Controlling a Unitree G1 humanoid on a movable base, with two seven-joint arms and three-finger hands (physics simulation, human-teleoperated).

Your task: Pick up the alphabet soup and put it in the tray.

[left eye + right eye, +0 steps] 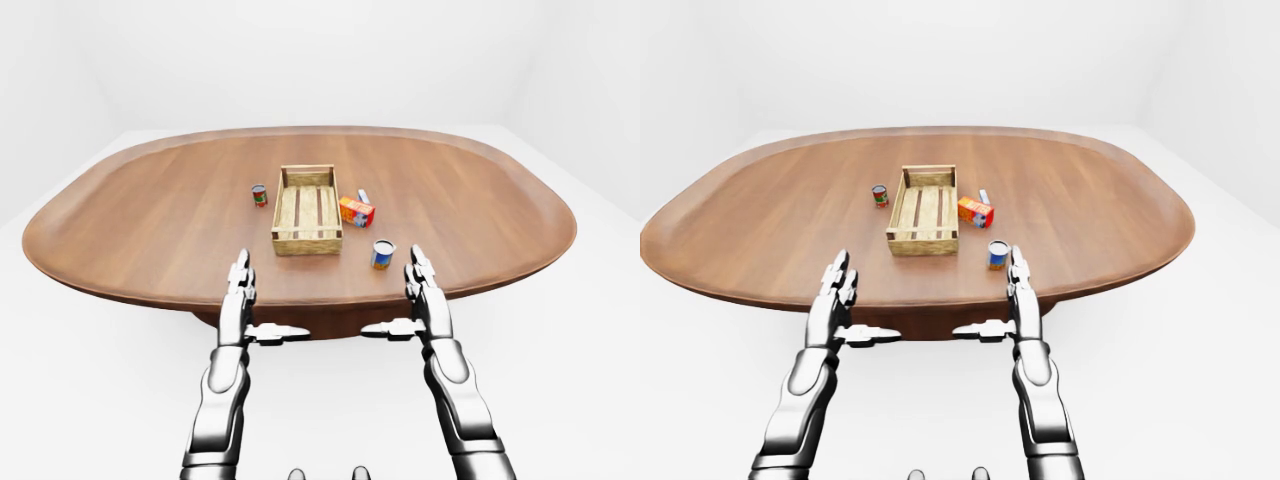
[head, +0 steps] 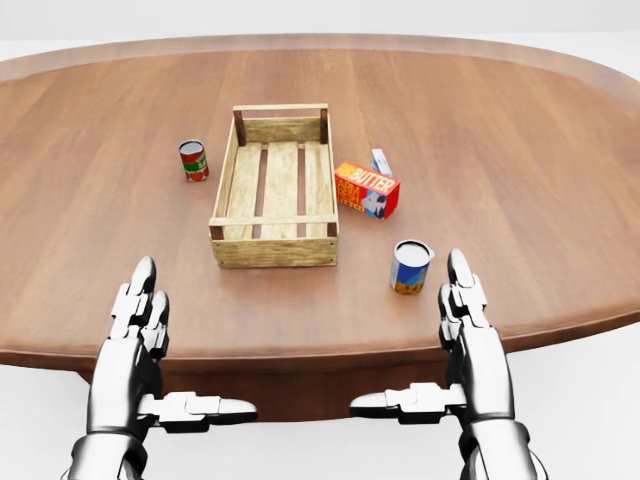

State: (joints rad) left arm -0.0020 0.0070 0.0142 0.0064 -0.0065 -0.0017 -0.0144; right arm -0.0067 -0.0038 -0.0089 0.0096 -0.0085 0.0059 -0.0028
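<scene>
One wooden tabletop (image 2: 520,150) carries five things in all. There are two cans, a red-and-green one (image 2: 193,160) to the left of the crate in the head view and a blue-and-white one (image 2: 409,266) near the lower edge, plus one slatted wooden tray (image 2: 277,253), one orange butter box (image 2: 366,189), and one small blue-and-white carton (image 2: 381,160) just behind that box. Two robot hands show, one left robot hand (image 2: 137,320) and one right robot hand (image 2: 468,320).
</scene>
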